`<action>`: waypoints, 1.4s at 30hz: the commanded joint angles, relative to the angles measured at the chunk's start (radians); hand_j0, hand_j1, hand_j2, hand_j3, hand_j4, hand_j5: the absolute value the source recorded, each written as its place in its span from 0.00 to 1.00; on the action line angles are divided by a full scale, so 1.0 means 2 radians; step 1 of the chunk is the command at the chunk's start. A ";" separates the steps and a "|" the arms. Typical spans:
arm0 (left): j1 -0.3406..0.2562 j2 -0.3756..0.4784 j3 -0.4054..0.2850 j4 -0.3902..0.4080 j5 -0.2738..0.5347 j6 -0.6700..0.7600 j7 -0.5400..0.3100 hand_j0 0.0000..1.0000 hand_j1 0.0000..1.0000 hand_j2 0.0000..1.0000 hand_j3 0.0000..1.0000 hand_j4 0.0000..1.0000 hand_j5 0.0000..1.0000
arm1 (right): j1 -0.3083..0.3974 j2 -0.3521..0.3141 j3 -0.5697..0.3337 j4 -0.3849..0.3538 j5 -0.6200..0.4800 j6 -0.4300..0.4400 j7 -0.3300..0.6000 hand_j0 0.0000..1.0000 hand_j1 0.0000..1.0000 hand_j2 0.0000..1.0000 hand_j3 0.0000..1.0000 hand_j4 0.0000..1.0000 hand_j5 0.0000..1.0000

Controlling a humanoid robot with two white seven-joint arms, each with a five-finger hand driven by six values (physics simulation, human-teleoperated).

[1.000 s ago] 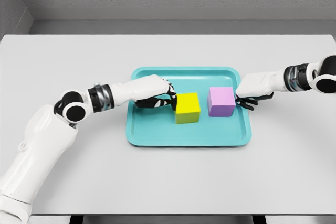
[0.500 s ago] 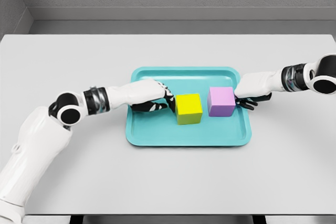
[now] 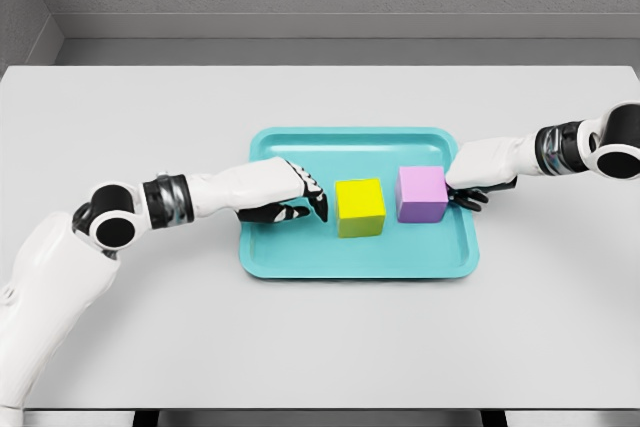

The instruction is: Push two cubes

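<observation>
A yellow cube (image 3: 360, 206) and a purple cube (image 3: 421, 194) stand side by side in the teal tray (image 3: 300, 255), a narrow gap between them. My left hand (image 3: 300, 197) hovers over the tray's left half, fingers spread, its tips a short way left of the yellow cube and apart from it. My right hand (image 3: 468, 187) rests at the tray's right rim, fingers relaxed, with the fingertips against the purple cube's right face.
The tray lies in the middle of a white table (image 3: 320, 347). A grey wall runs behind the table's far edge.
My left hand drew back to the left, away from the yellow cube it was touching. The yellow cube shifted slightly right and the right hand stayed at the purple cube.
</observation>
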 commanded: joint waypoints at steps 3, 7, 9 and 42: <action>0.000 -0.003 -0.002 0.001 0.003 0.001 0.000 0.49 0.49 0.49 0.49 0.49 0.49 | 0.002 0.002 0.005 -0.004 -0.035 -0.007 0.002 0.12 0.12 0.12 0.12 0.12 0.12; 0.001 -0.005 -0.014 0.001 0.003 0.001 0.000 0.49 0.49 0.49 0.49 0.49 0.49 | 0.002 0.003 0.006 0.009 -0.035 -0.007 0.002 0.12 0.12 0.12 0.12 0.12 0.12; 0.001 -0.008 -0.015 0.001 0.003 0.001 0.000 0.49 0.49 0.49 0.49 0.49 0.49 | 0.002 0.004 0.006 0.008 -0.035 -0.007 0.002 0.12 0.12 0.12 0.12 0.12 0.12; -0.005 -0.043 -0.014 0.054 -0.013 0.001 0.000 0.49 0.49 0.49 0.49 0.49 0.49 | -0.011 0.002 0.000 0.076 -0.015 -0.007 0.002 0.13 0.13 0.13 0.13 0.13 0.13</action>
